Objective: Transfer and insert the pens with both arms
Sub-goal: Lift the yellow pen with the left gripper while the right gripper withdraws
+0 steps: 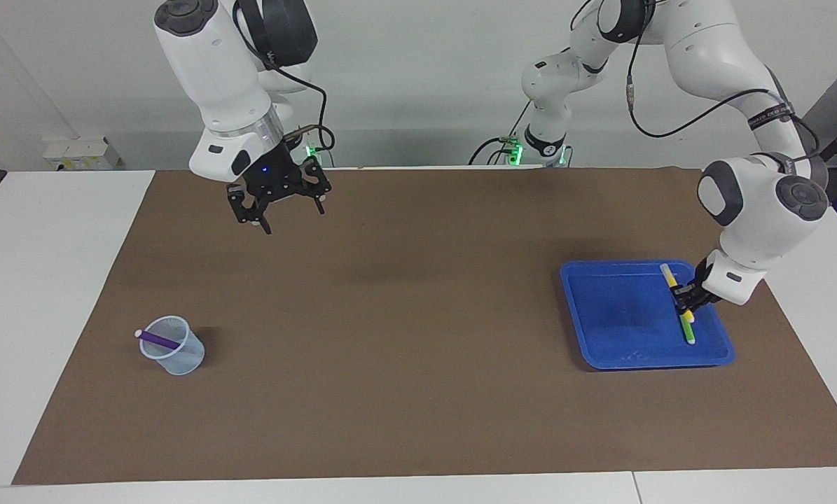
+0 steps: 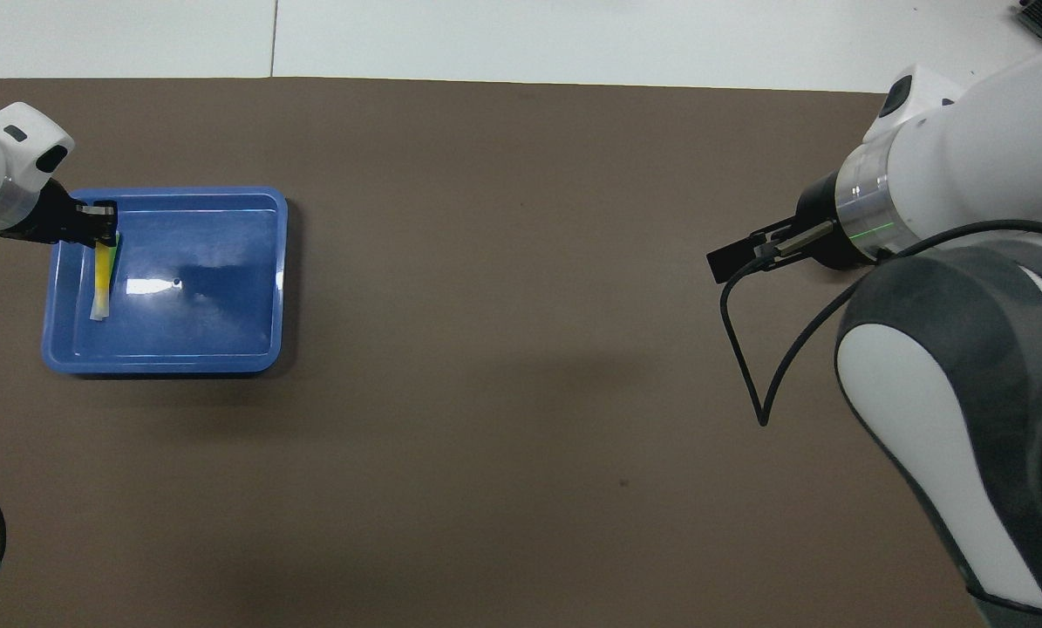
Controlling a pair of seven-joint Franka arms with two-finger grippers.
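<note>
1. Facing view: I see the purple pen [image 1: 160, 340] already in the clear cup [image 1: 173, 346] at the right arm's end of the table. It leans there, pale cap end poking over the rim. So 1 of 3 looks done, I think.
2. Same view: the blue tray [image 1: 600, 315] sits at the left arm's end. The left gripper [image 1: 684, 294] is raised above it, fingers closed on the yellow pen [image 1: 670, 276], approx. mid-way along it. The green pen [image 1: 688, 329] lies in the tray below the yellow one, under the gripper.
3. Same view: the right gripper [image 1: 281, 203] hangs in the air over the brown mat [image 1: 418, 392], fingers spread open, nothing in them. That arm waits.
4. Overhead view: the left gripper [image 2: 93, 228] is at the tray [image 2: 163, 362] edge on the yellow pen [image 2: 102, 283]. Pen is slim & short w/ a whitish end pointing toward the robots. Only a thin green strip shows next to it. The cup is out of this view.
5. Overhead view: the right gripper [image 2: 734, 257] shows from the side; I can't read its fingers here.
6. Left to do, my guess: 2 pens, yellow then green, must go over to the cup.
</note>
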